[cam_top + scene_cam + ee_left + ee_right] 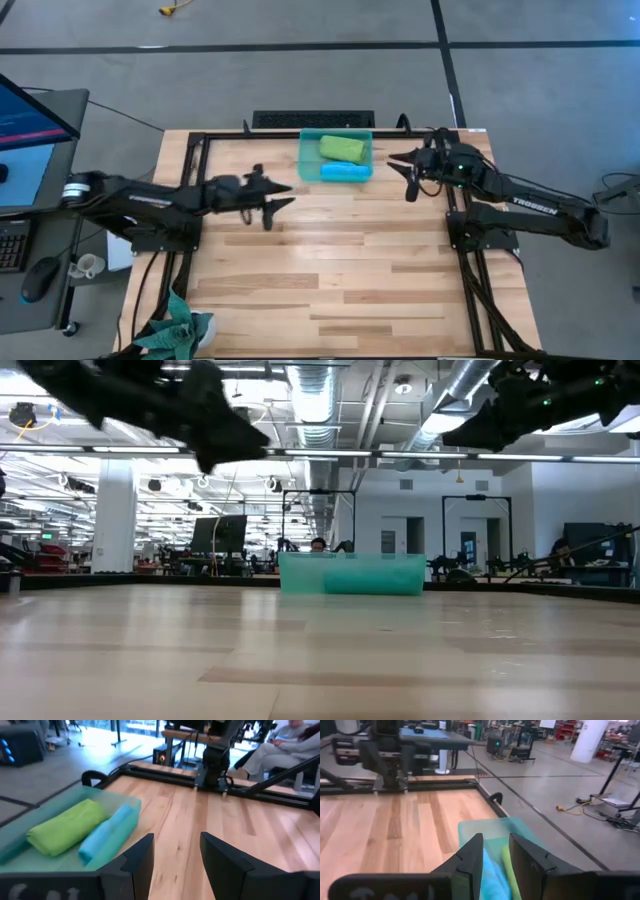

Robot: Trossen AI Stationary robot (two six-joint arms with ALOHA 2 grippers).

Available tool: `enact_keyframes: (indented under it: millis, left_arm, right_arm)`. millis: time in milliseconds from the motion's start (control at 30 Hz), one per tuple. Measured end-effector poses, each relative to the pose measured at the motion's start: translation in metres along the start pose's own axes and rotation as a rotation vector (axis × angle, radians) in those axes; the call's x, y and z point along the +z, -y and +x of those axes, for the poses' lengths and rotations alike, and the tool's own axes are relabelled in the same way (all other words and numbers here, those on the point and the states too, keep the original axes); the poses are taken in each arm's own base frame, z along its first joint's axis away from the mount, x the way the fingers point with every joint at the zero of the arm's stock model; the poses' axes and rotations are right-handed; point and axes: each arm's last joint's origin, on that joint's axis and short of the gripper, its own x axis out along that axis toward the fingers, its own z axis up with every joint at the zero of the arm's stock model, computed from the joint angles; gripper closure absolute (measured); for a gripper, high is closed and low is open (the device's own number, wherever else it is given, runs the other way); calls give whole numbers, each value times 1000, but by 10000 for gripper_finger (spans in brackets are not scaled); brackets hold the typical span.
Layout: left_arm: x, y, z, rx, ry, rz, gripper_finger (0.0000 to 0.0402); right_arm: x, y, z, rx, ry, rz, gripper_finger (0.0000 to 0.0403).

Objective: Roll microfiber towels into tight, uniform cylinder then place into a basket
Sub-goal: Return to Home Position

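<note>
The teal basket [305, 155] stands at the table's far edge, its floor on the wood. Inside lie two rolled towels side by side, the lime green one [342, 148] on the far side and the sky blue one [344, 172] on the near side. My left gripper [280, 195] hangs open above the table, left of the basket, which shows in its wrist view [60, 800] with both rolls [67, 826] [107, 832]. My right gripper [410, 175] hangs open to the right of the basket [485, 827]. Both grippers hold nothing.
A black metal frame [200, 140] runs along the table's far, left and right edges. A leafy teal-green plant stands at the near left corner. A desk with a monitor [30, 120] stands left of the table. A seated person [280, 750] shows beyond the table.
</note>
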Motion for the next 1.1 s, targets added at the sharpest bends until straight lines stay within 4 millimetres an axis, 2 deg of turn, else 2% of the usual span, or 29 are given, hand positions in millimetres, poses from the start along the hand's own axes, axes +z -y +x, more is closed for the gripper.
enact_keyframes:
  millis: [200, 333, 633, 700, 967, 1100]
  left_arm:
    - [-16, 12, -40, -51, 89, 49, 252]
    - [-29, 11, -60, -79, 183, 84, 252]
    - [-59, 0, -89, -133, 317, 43, 252]
    - [-60, 0, -92, -166, 339, 36, 252]
    - [-52, 1, -102, -254, 425, 45, 252]
    - [-48, 2, -110, -333, 473, 46, 252]
  right_arm:
    - [2, 5, -6, -38, 17, -7, 285]
    - [1, 6, -5, -45, 13, -42, 285]
    - [-1, 5, -5, -28, -5, -68, 285]
    - [-8, 4, -4, -26, -12, -63, 285]
    - [-57, -3, 1, -35, -49, 42, 285]
    - [-67, -6, -3, -37, -48, 103, 285]
